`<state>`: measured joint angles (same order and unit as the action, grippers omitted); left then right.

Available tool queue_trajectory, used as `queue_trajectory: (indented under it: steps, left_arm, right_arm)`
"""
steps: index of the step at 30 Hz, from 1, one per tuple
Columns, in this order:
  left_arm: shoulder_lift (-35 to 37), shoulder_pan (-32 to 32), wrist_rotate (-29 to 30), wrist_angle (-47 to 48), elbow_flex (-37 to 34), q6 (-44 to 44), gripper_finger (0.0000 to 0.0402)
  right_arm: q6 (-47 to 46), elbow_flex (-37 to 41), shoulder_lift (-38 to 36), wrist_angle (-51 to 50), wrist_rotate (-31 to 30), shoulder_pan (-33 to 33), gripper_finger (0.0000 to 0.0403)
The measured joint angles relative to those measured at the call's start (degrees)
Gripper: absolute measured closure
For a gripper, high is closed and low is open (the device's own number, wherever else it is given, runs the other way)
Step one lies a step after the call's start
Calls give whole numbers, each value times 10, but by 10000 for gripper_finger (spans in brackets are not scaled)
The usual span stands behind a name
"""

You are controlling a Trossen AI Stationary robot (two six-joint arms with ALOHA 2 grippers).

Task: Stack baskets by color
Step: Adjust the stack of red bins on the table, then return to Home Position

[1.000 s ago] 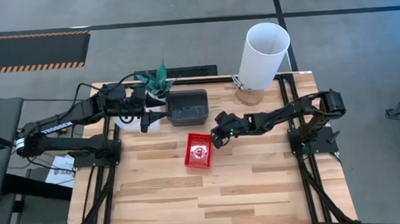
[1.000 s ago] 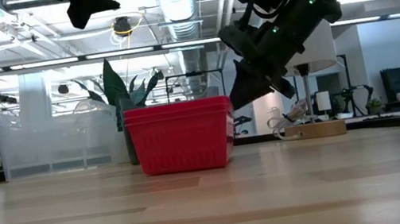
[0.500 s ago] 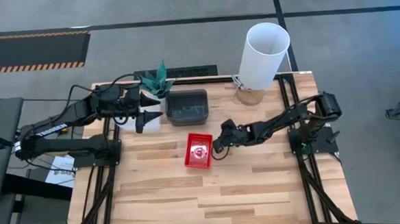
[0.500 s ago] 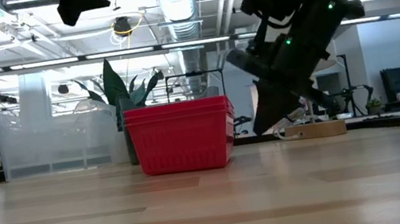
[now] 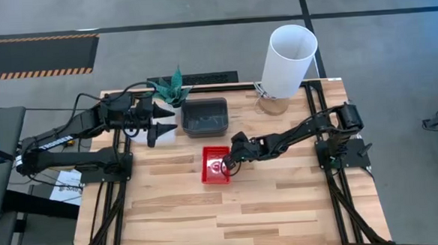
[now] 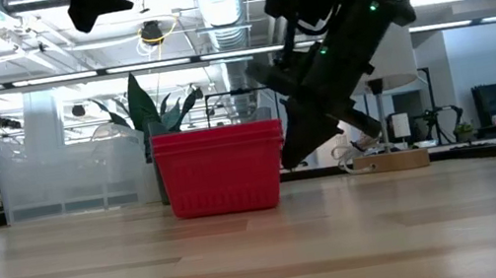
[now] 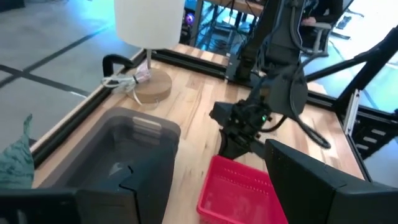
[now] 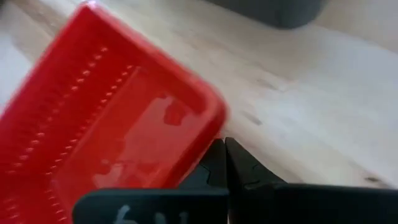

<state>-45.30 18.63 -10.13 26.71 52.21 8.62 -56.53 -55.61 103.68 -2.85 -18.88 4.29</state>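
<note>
The red mesh basket (image 5: 214,165) stands flat on its bottom at the table's middle. My right gripper (image 5: 227,169) is shut and slants down at its right side. The dark grey basket (image 5: 205,116) sits behind it, toward the far edge. The clear basket (image 6: 74,176) stands to the left of the grey one. My left gripper (image 5: 171,118) hangs open high above the table, left of the grey basket, with nothing between its fingers. My right gripper touches the outer side of the red basket's right wall (image 8: 214,127), close to a corner, with its shut fingertips (image 8: 219,163). The fingers slant down, coming from the table's right. The basket stays upright, with its bottom on the table.
A tall white cylinder (image 5: 289,57) on a round wooden foot stands at the far right. A potted green plant (image 5: 170,86) is at the far edge, behind the left gripper. The near half of the wooden table (image 5: 231,219) is free room.
My right gripper has gone down and a little toward the near edge, rolling its wrist, until its shut tips reached the red basket's right side. The basket has slid a little toward the left edge.
</note>
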Motion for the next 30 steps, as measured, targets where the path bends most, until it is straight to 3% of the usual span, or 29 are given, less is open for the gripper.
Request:
queue_trajectory:
  steps: [9,17,23,30]
  left_arm:
    - [4,0,-1,18,0,-9,166]
    - [7,0,-1,17,0,-9,166]
    - [9,0,-1,7,0,-10,166]
    - [33,-19,2,-74,-16,-16,166]
  right_arm:
    - [1,-19,0,7,9,2,402]
    - [51,-19,-32,-47,8,-12,402]
    - [147,-18,-108,-63,8,-16,402]
    - [286,40,-253,0,26,-6,402]
